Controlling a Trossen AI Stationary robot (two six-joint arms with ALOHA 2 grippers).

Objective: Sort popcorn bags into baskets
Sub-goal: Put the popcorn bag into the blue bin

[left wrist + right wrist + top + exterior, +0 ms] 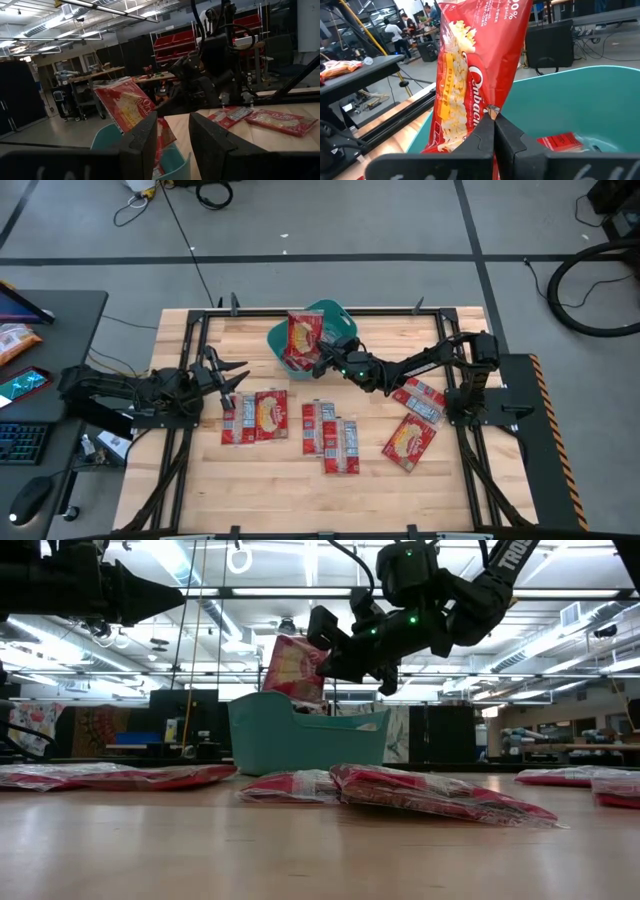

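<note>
The teal basket (335, 312) (305, 735) stands at the table's far middle. My right gripper (322, 361) (494, 131) reaches to it from the right and is shut on a red popcorn bag (303, 334) (295, 668) (129, 106) standing up over the basket's left part. Another red bag (560, 142) lies inside the basket. Several more bags lie flat on the table: a pair (255, 417), a group (331, 437), and two on the right (410, 440) (421, 398). My left gripper (238, 377) (172, 140) hovers open, left of the basket, touching nothing. My right gripper pinches the popcorn bag between its two fingers at one long side edge, toward its lower end (489, 111). The fingers come nearly level from the table's right-near side. The bag stands upright, slightly tilted, with its lower end (300, 700) below the basket's rim; whether that end rests inside is hidden.
A black side desk (60, 315) left of the table holds an orange-and-white packet (15, 340) (340, 65), a keyboard and a phone. Black frame rails (190, 340) run along the table's edges. Bare wood lies along the near edge (330, 505). People (395, 31) stand far behind.
</note>
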